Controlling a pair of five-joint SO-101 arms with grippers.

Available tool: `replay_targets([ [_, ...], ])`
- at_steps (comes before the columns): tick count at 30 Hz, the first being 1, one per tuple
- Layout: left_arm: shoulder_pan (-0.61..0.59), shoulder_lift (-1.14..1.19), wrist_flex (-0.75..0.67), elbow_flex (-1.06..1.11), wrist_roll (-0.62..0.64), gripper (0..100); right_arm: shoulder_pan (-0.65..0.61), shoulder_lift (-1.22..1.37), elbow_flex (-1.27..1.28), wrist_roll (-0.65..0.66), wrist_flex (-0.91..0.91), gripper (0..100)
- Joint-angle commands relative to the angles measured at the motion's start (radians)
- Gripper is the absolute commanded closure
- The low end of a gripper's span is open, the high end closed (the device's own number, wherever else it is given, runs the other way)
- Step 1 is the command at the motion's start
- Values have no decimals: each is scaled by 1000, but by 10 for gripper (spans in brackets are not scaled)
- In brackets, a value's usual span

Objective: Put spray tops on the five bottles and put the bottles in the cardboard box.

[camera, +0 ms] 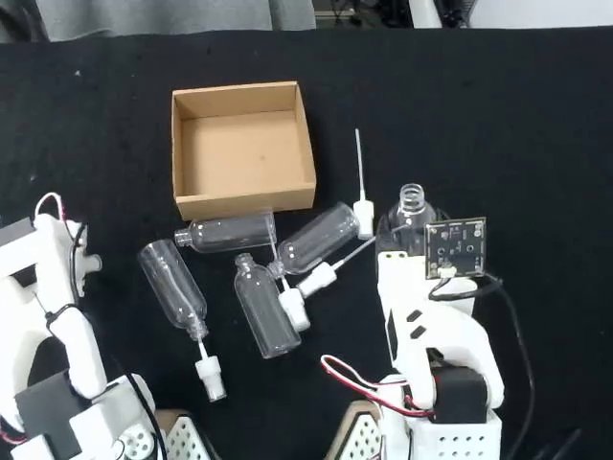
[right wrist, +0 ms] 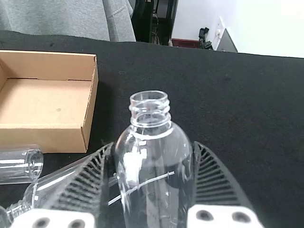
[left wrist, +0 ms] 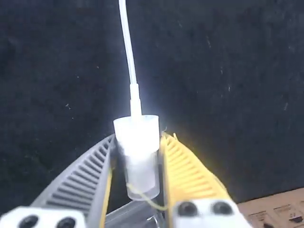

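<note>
My right gripper (right wrist: 152,148) is shut on a clear bottle (right wrist: 151,156) that stands upright with its open neck (right wrist: 149,107) bare; from above this bottle (camera: 412,204) is right of the lying ones. My left gripper (left wrist: 137,142) is shut on a white spray top (left wrist: 137,152), its thin tube (left wrist: 126,42) pointing away over the black cloth. The left arm (camera: 48,278) is at the table's left edge. The open cardboard box (camera: 184,151) holds nothing. Several clear bottles (camera: 230,232) (camera: 172,283) (camera: 265,307) (camera: 321,237) lie below the box.
Several loose spray tops lie among the bottles: one (camera: 362,206) beside the upright bottle, two (camera: 321,278) (camera: 292,309) in the middle, one (camera: 209,374) near the front. Black cloth (camera: 517,125) covers the table. A tan printed board (left wrist: 275,209) lies near the left gripper.
</note>
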Motion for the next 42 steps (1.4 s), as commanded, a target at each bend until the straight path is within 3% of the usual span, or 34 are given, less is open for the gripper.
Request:
replay_targets([
  [1, -24, -3, -12, -67, 25, 970, 28, -12, -10, 12, -29, 883],
  [4, -25, -3, -8, -67, 26, 937, 28, -12, -10, 12, -29, 883],
  [9, -21, -3, -3, -59, 78, 770, 28, -12, -8, 12, -29, 883],
  [21, -18, -14, 78, -94, 69, 784, 28, -12, -8, 14, -29, 883],
  [26, -16, -14, 98, -119, -12, 787, 28, -12, -8, 14, -28, 883],
  [35, -21, -3, 345, -306, -278, 787, 28, -12, -8, 14, -28, 883],
  [42, -22, -3, 362, -332, -420, 788, 28, -12, -8, 14, -28, 882],
])
